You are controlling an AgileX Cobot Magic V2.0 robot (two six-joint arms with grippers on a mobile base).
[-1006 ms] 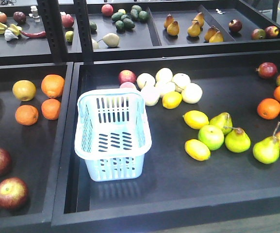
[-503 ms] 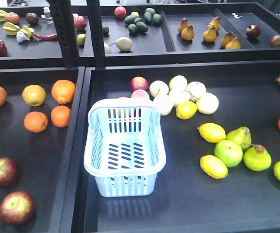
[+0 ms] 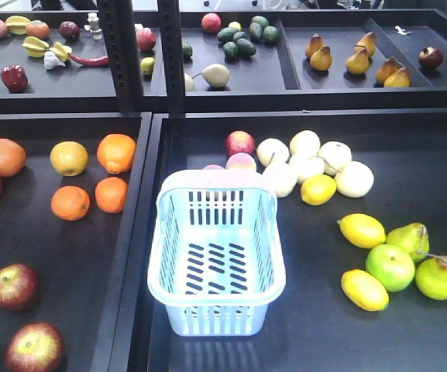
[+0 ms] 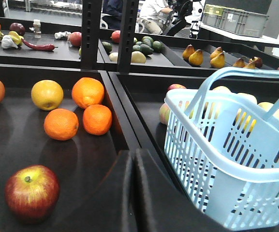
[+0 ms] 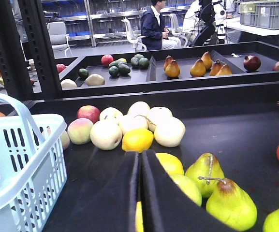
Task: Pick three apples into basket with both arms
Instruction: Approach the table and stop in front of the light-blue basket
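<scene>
left tray (image 3: pixel 37 240): oranges (image 3: pixel 71 202), apples (image 3: pixel 15 286) | right tray (image 3: pixel 409 147): basket (image 3: pixel 215 213), lemons (image 3: pixel 362 230), green pears (image 3: pixel 409 240), pale fruit (image 3: pixel 304 143) | back shelf (image 3: pixel 273 74): avocados (image 3: pixel 242 46)

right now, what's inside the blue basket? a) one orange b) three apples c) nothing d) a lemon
c: in the front view the basket shows only its bare slotted bottom, and the dark red apples lie outside it, to its left.

pale blue slotted basket (image 3: pixel 218 322), dark red yellow-streaked apples (image 3: pixel 15 286)
</scene>
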